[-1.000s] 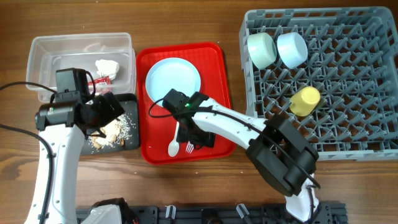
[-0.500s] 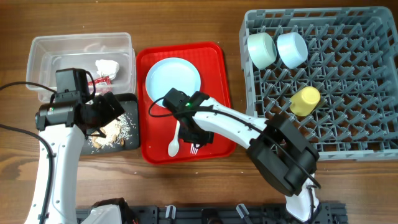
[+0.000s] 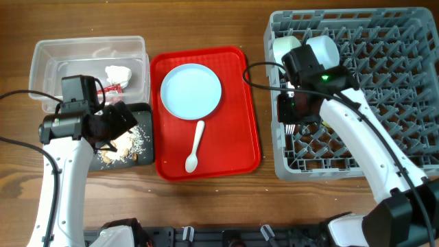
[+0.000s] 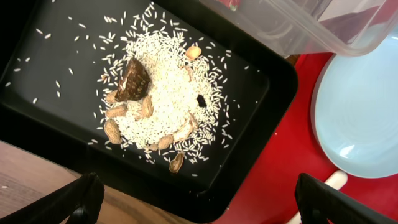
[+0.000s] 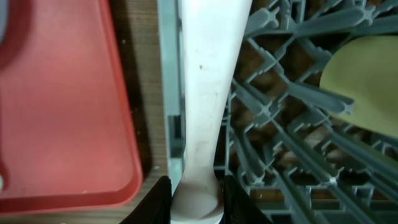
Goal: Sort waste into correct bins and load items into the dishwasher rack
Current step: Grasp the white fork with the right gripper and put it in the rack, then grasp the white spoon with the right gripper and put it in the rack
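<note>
The right claw [image 5: 198, 198], formerly over the red tray [image 3: 243, 137], now holds the white fork [image 5: 208, 87] above the rack [image 3: 384, 89] at its left wall.

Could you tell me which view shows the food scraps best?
The left wrist view: the food scraps lie fully visible in the black tray. Overhead, the left arm partly covers them; the right wrist view misses them.

A wooden table [image 3: 206, 206] is seen carrying four things. A clear plastic tub [image 3: 89, 42] is set at the upper left, a black tray [image 3: 145, 113] just below it, a red tray [image 3: 243, 123] at centre, and a grey dishwasher rack [image 3: 398, 103] at right.
</note>
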`<state>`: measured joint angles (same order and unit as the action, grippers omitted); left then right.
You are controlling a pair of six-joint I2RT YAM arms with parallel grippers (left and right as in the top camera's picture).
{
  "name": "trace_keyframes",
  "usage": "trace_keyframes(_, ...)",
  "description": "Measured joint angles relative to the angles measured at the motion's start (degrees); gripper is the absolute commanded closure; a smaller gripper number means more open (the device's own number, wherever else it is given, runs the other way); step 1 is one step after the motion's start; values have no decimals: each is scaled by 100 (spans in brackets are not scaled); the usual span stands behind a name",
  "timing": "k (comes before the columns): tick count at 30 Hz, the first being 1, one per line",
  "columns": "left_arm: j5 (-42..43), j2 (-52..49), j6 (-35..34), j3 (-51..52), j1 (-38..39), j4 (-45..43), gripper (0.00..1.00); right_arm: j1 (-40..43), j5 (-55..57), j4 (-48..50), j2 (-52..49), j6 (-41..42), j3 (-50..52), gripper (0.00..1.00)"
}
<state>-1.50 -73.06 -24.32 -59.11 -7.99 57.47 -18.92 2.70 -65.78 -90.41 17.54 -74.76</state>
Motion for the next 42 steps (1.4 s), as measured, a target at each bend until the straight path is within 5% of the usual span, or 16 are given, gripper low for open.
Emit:
trace_keyframes(2, 0, 0, -2, 0, 0, 2, 0, 96, 50, 374, -13, -101, 525, 85)
trace_keyframes(4, 0, 0, -2, 0, 0, 0, 0, 146, 83, 518, -37, -136, 866, 56)
trace_keyframes(7, 0, 0, -2, 0, 0, 0, 0, 142, 170, 658, -37, -199, 876, 43)
trace_keyframes(15, -2, 0, -2, 0, 0, 2, 0, 151, 262, 540, -28, -245, 79, 38)
trace_keyframes(20, 0, 0, 0, 0, 0, -2, 0, -345, -1266, 1563, 44, -376, -511, 35)
trace_keyframes(28, 0, 0, -2, 0, 0, -2, 0, -2822, -1049, 2044, -1386, 1257, -516, 35)
trace_keyframes(33, 0, 0, 0, 0, 0, 0, 0, -3353, -778, 2492, -2238, 2243, -516, 35)
trace_keyframes(42, 0, 0, -2, 0, 0, 0, 0, -3469, -42, 1893, -2712, 3228, -527, 78)
